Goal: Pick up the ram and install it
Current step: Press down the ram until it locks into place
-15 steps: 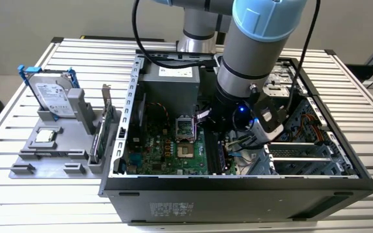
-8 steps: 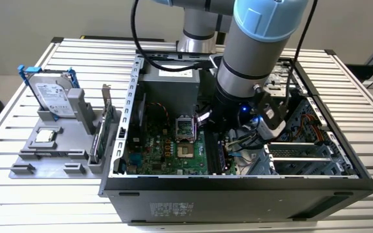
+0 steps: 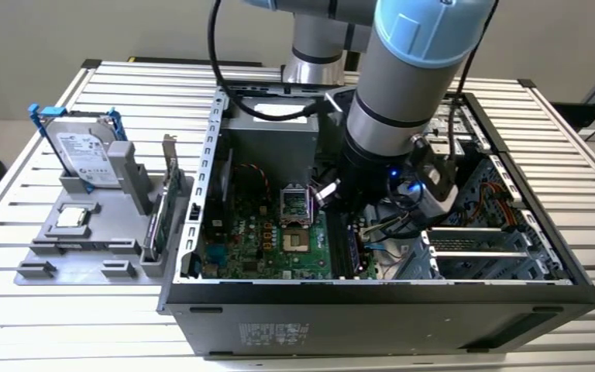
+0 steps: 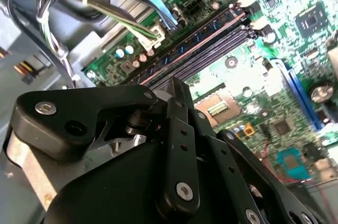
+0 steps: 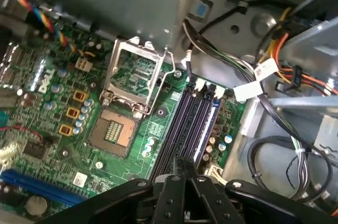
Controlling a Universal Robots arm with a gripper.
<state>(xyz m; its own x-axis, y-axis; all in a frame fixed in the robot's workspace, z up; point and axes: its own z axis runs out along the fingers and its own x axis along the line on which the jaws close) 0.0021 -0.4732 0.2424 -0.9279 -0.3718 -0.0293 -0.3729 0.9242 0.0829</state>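
Your pincer (image 5: 185, 168) is over memory slots (image 5: 185, 123) beside CPU socket (image 5: 113, 131), fingers drawn narrow together. Ram (image 4: 193, 44) looks seated in outermost slot. Thin, stiff, fragile: grip long edges only.

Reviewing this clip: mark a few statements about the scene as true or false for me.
1. The arm reaches down into the open computer case. True.
2. The hard drive lies inside the case. False: it stands upright in the grey holder on the table, at the exterior view's left, outside the case.
3. The retention frame of the CPU socket is swung up. True.
4. The gripper hangs over the blue expansion slot. False: in the first wrist view it is over the memory slots, next to the socket.
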